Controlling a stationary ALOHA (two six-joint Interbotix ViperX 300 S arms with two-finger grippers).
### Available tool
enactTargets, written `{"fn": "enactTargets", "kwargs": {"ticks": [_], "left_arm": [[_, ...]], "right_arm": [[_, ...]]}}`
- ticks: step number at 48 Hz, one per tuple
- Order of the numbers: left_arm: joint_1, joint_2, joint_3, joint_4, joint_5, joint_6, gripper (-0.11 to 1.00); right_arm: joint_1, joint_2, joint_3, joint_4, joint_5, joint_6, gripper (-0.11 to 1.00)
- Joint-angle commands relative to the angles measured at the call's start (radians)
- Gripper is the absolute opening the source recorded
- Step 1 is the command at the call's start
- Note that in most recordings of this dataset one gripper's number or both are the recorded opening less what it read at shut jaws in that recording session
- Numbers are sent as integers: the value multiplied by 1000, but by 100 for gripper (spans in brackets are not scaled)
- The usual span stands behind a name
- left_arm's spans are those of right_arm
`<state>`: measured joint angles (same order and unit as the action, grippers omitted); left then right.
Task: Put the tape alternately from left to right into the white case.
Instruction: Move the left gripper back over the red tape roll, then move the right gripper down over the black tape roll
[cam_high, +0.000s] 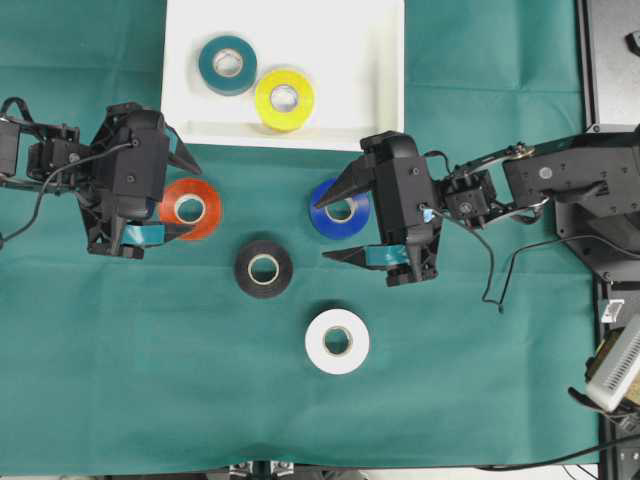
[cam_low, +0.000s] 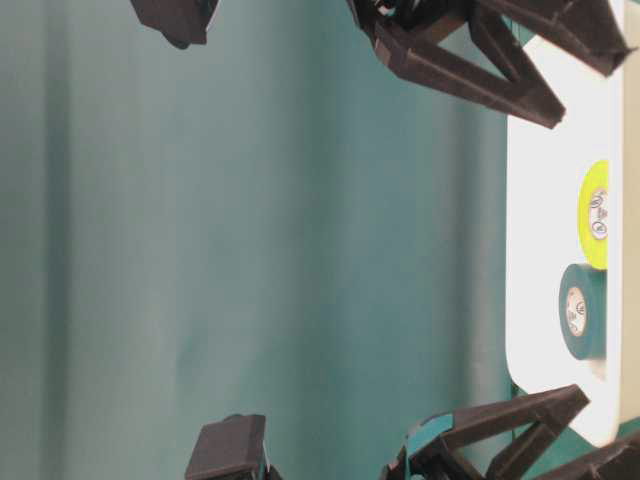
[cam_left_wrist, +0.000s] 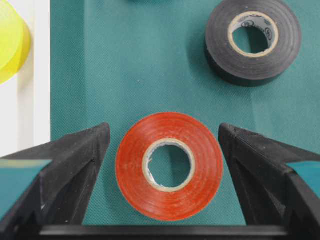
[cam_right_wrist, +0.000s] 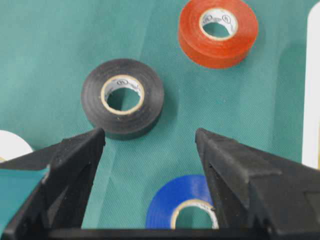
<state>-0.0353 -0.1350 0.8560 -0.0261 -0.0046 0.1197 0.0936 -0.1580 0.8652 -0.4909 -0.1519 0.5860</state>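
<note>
Between the spread, empty jaws of the left gripper (cam_left_wrist: 162, 150), the red tape roll (cam_left_wrist: 169, 166) lay flat on the green cloth (cam_high: 150, 350), just outside the white case (cam_high: 380, 60). It looked light, stiff and smooth-sided, best pinched across its outer wall. The right gripper (cam_right_wrist: 150, 145) hung open and empty near the blue roll (cam_right_wrist: 182, 210).

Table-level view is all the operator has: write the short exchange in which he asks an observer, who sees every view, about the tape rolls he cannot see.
Operator: I see only the teal roll and the yellow roll in the white case. Any others left out?
Observer: Four lie on the green cloth: the red roll, blue roll, black roll and white roll.
Operator: Where is the left gripper?
Observer: Its open jaws stand on either side of the red roll, with cloth showing in both gaps.
Operator: And the right gripper?
Observer: Open too, over the blue roll, which lies nearer one jaw.
</note>
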Motion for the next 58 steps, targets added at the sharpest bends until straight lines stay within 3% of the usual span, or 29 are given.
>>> {"fn": "enactTargets", "kwargs": {"ticks": [1, 19, 35, 46, 58], "left_arm": [[-3, -11, -8, -3, -9, -2, 64], [-3, -17, 6, -3, -9, 0, 64], [-3, -18, 8, -3, -9, 0, 64], [-3, -18, 15, -3, -9, -2, 64], [-3, -18, 18, -3, -9, -2, 64]], "right_arm": [[3, 5, -38, 3, -17, 2, 81], [3, 127, -127, 3, -5, 9, 81], [3, 215, -210, 3, 109, 78, 81], [5, 276, -258, 5, 121, 89, 81], [8, 313, -278, 5, 121, 160, 81]]}}
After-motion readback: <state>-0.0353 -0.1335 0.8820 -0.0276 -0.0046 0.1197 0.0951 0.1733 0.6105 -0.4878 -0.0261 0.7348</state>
